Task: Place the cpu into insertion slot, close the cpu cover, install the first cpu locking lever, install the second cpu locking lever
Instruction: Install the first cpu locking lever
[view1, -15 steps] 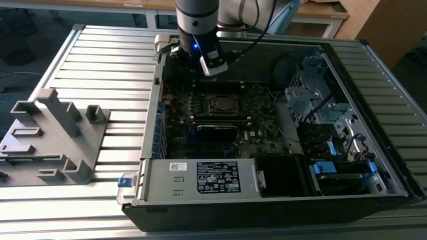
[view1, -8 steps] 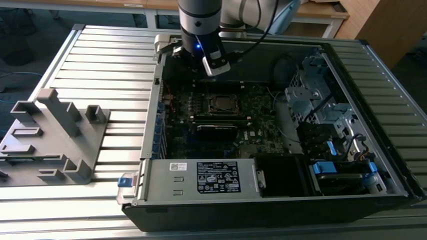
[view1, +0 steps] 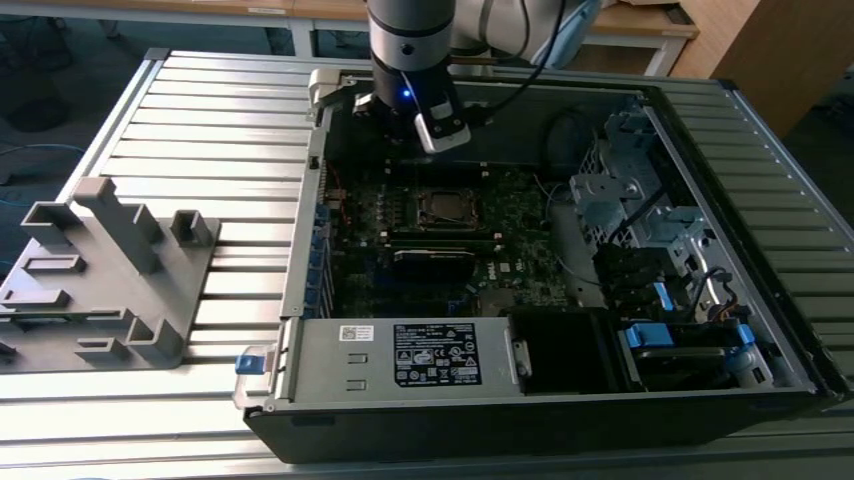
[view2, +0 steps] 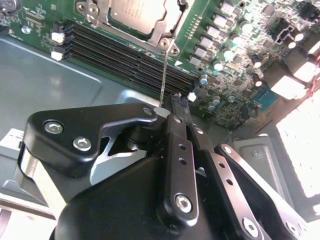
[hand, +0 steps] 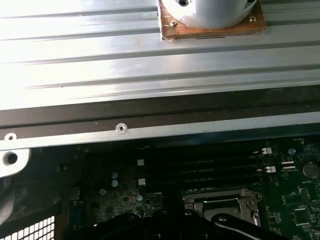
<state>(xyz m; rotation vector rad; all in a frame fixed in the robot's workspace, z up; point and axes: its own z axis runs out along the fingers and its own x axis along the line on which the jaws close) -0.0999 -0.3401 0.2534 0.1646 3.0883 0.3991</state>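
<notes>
The gripper (view2: 177, 100), claw drawn together, hovers just beside the cpu cover (view2: 155, 36) — tip next to a thin locking lever (view2: 164, 75) — the cpu (view2: 134, 13) seated beneath that cover.

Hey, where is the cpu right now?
In the exterior view the cpu lies mid-motherboard in the open computer case, framed by the cpu cover, beside the long black slots.

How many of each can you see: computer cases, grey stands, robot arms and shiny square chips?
computer case: 1
grey stand: 1
robot arm: 1
cpu: 1
Total: 4
</notes>
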